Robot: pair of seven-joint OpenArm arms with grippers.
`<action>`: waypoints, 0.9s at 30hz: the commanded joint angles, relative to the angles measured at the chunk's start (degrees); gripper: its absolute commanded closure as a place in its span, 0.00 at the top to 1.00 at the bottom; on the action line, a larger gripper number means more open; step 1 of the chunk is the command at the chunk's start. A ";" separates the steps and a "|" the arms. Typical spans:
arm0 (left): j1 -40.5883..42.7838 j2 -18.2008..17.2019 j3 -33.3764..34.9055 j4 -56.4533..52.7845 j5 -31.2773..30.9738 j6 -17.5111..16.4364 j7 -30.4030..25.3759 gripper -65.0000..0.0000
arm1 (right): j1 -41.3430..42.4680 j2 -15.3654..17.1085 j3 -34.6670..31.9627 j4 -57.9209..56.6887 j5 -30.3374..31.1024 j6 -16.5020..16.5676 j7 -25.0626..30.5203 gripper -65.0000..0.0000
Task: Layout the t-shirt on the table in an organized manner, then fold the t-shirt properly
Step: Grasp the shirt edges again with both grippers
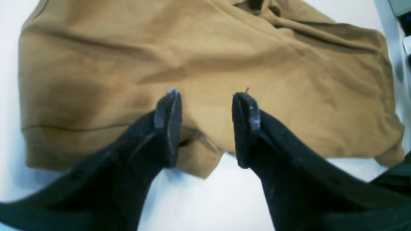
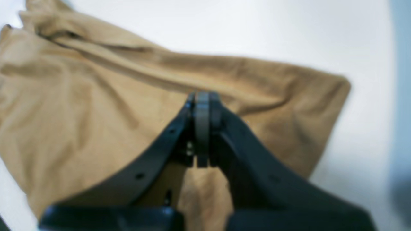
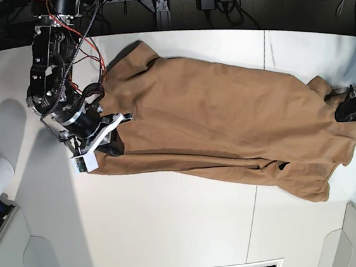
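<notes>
Going left to right in the base view, the right end effector [image 3: 112, 140] was mostly hidden under its own arm and wrist at the shirt's left edge, with only its white housing and dark fingertips showing. The right wrist view, itself soft and blurred, showed its jaws pressed flat together directly above the plain tan-brown short-sleeved fabric t-shirt [image 3: 222, 125], with no clear sign of cloth pinched between them. The t-shirt lay stretched lengthwise across the large flat white table [image 3: 176, 236], wrinkled along its lower edge. At the far right, the left end effector [image 3: 353, 107] was cut off by the frame edge, its dark fingers and part of its white bracket showing at the shirt's right end. The left wrist view showed its two black fingers [image 1: 168, 122] held apart and empty high above the cloth, near a folded corner at the fabric's near edge.
</notes>
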 commanded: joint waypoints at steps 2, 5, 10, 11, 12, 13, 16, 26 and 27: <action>0.44 -1.03 -0.55 0.83 0.15 -0.34 -1.33 0.44 | 2.27 0.37 0.11 -3.06 -1.27 0.07 1.20 0.00; 0.50 0.98 -0.55 0.72 4.94 -0.34 -1.62 0.44 | 3.50 1.36 0.11 -7.56 -2.78 -0.13 1.36 0.00; 0.81 3.63 -0.52 0.72 8.85 -0.34 -4.04 0.44 | 3.28 3.48 0.70 -7.45 -4.07 -4.02 2.25 0.00; 1.05 4.09 -0.52 0.72 9.38 -0.34 -4.35 0.44 | 3.28 3.89 0.94 -7.43 -4.22 -3.98 2.08 0.00; 1.40 4.57 -0.48 0.72 9.64 -0.34 -4.55 0.44 | 3.26 4.28 1.11 -7.43 -4.22 -3.98 1.75 0.00; 1.53 5.11 -0.42 0.70 9.88 -0.34 -4.57 0.44 | 3.28 4.70 1.31 -7.43 -4.20 -3.98 1.53 0.00; 1.62 6.88 -0.42 0.70 12.13 -0.34 -5.09 0.44 | 3.28 5.90 1.29 -7.43 -3.78 -3.96 1.55 0.00; 3.17 7.10 1.07 -4.09 20.20 -0.34 -11.82 0.44 | -2.27 6.67 1.29 -7.39 0.85 -1.68 -0.66 0.00; 2.91 7.13 1.07 -5.16 20.87 -0.34 -12.15 0.44 | -3.10 6.67 1.29 -7.30 2.36 -0.90 -0.92 0.00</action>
